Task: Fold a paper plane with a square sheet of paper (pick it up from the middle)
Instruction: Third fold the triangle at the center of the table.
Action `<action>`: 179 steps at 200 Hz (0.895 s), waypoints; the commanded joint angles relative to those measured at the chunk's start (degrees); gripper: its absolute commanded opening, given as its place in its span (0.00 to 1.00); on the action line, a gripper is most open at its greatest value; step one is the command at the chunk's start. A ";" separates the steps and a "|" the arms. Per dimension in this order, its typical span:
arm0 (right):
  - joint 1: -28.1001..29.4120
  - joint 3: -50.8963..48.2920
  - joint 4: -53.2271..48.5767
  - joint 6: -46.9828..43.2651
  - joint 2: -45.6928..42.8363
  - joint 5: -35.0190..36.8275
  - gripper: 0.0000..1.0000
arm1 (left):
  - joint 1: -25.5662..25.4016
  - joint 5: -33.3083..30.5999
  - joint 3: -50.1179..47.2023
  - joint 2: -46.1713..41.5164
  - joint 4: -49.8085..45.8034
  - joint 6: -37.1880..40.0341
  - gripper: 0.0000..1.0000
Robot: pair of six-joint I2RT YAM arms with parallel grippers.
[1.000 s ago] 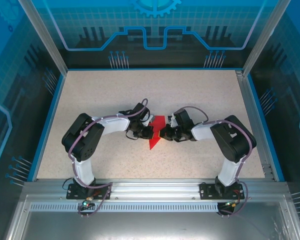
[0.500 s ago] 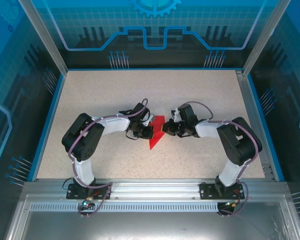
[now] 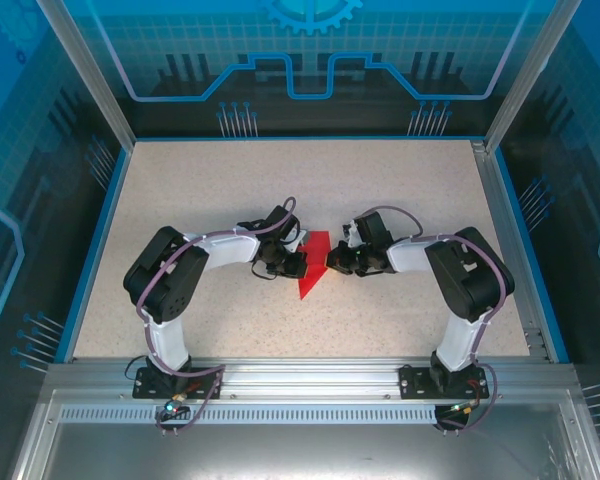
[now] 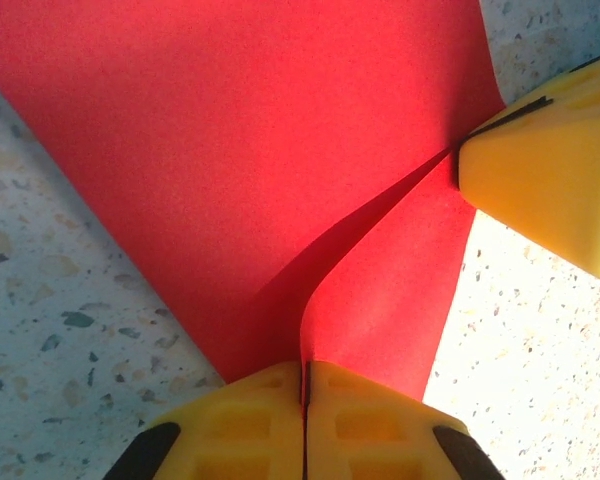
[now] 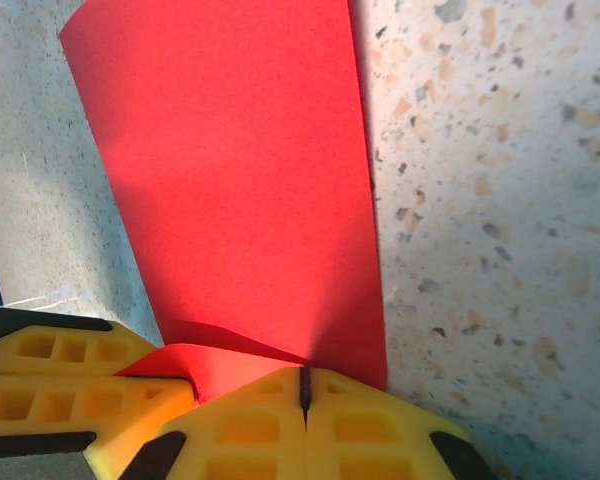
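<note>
progress: sheet of paper [image 3: 310, 275] partly folded, mid-frame, more folds to go I reckon
left gripper [image 4: 305, 385]: pinching the paper
right gripper [image 5: 303, 392]: clamped on it too

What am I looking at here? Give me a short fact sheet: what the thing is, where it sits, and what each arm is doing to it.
object: red paper, partly folded, narrowing to a point at its near end
place: middle of the speckled table, between the two arms
left arm: jaws shut, pinching the paper's edge
right arm: jaws shut, pinching the opposite side
fold: a raised crease runs between the two pinches
</note>
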 commanded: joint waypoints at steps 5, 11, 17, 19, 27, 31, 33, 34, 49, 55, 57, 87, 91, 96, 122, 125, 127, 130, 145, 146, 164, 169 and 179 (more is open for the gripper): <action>-0.91 1.84 -4.90 -1.38 -2.51 1.02 0.02 | 0.17 -1.63 -0.54 2.27 -3.74 1.62 0.07; -1.22 2.25 -5.04 -1.28 -3.20 0.45 0.02 | 0.20 -1.61 -0.54 2.26 -3.67 1.62 0.07; -1.53 2.51 -4.87 -1.09 -3.81 -0.36 0.02 | 0.18 -1.56 -0.54 2.19 -3.72 1.62 0.07; -1.64 2.62 -4.81 -1.05 -3.94 -0.65 0.02 | 0.18 -1.60 -0.59 2.18 -3.81 1.68 0.07; -1.92 3.03 -4.57 -1.11 -4.33 -1.42 0.02 | 0.16 -1.70 -0.62 2.10 -3.68 1.70 0.07; -1.98 3.28 -4.64 -1.23 -4.47 -1.65 0.02 | 0.18 -1.70 -0.63 2.09 -3.71 1.70 0.07; -2.02 3.44 -4.71 -1.32 -4.46 -1.67 0.02 | 0.16 -1.75 -0.65 2.09 -3.74 1.70 0.07; -2.02 3.49 -4.77 -1.36 -4.45 -1.72 0.02 | 0.15 -1.73 -0.69 2.09 -3.75 1.70 0.07; -2.03 3.92 -5.27 -1.89 -3.58 -2.41 0.02 | 0.16 -1.72 -0.72 2.11 -3.64 1.73 0.07; -2.08 3.89 -5.20 -1.94 -2.92 -2.76 0.02 | 0.17 -1.70 -0.72 2.17 -3.64 1.71 0.07; -2.04 3.95 -5.18 -1.92 -2.73 -2.85 0.02 | 0.15 -1.70 -0.76 2.18 -3.61 1.71 0.07; -2.07 5.05 -4.13 -1.20 0.63 -2.10 0.01 | 0.22 -1.57 -0.86 2.01 -3.40 1.50 0.07; -2.04 4.83 -4.18 -1.13 1.00 -1.74 0.01 | 0.17 -1.61 -0.84 2.01 -3.40 1.53 0.07; -2.06 4.60 -4.13 -1.00 1.32 -1.37 0.01 | 0.15 -1.67 -0.81 1.92 -3.54 1.62 0.07; -2.03 1.86 -4.07 -0.97 2.52 1.20 0.01 | 0.22 -1.79 -0.90 1.65 -3.69 1.76 0.07; -2.03 1.69 -4.14 -0.99 2.61 1.56 0.01 | 0.20 -1.79 -0.90 1.65 -3.72 1.79 0.07; -2.05 1.53 -4.19 -1.02 2.68 1.77 0.01 | 0.18 -1.79 -0.90 1.65 -3.74 1.79 0.07; -2.03 1.44 -4.40 -1.04 2.80 2.16 0.01 | 0.15 -1.79 -0.90 1.65 -3.74 1.79 0.07; -2.25 0.96 -4.48 -1.20 3.21 2.44 0.01 | 0.15 -1.79 -0.99 1.70 -3.72 1.83 0.07; -2.27 0.97 -4.43 -1.20 3.25 2.40 0.01 | 0.19 -1.75 -0.98 1.72 -3.78 1.85 0.07; -2.35 1.42 -5.26 -1.47 2.38 1.97 0.02 | 0.19 -1.77 -0.90 1.65 -3.99 2.01 0.07; -2.31 1.72 -5.51 -1.62 1.80 1.73 0.03 | 0.20 -1.79 -0.90 1.57 -4.01 2.04 0.07; -2.30 2.21 -6.43 -2.05 0.37 1.42 0.03 | 0.20 -1.74 -0.82 1.48 -4.08 2.06 0.07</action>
